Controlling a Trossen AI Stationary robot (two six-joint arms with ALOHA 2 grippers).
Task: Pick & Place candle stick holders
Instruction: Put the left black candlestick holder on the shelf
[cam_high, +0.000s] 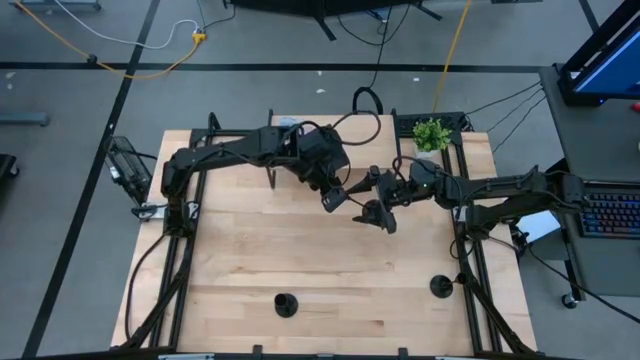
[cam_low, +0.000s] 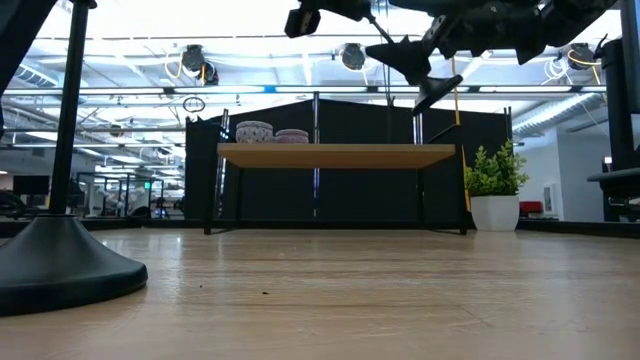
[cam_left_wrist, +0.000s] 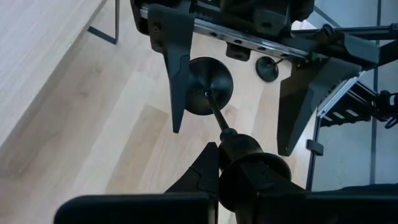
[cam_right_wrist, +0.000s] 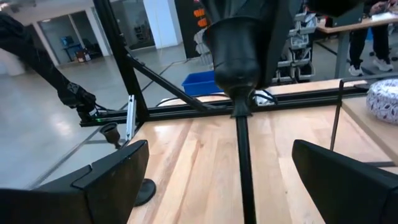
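A black disc base with its upright stem, one of the candle stick holders (cam_low: 62, 262), is seen standing close by at the left edge of the wooden table (cam_low: 380, 300). At the far edge a low shelf (cam_low: 335, 155) bearing round tins (cam_low: 272, 132) is set, with a potted plant (cam_low: 493, 195) beside it. Dark arm parts (cam_low: 450, 30) are held overhead.

Bright, even overhead light washes the pale wooden table (cam_high: 300, 250), leaving only faint shadows. In the low view, ceiling lights (cam_low: 200, 65) glare white behind silhouetted arms, and a candle stick holder (cam_low: 60, 250) close to the lens looms dark and soft-edged.
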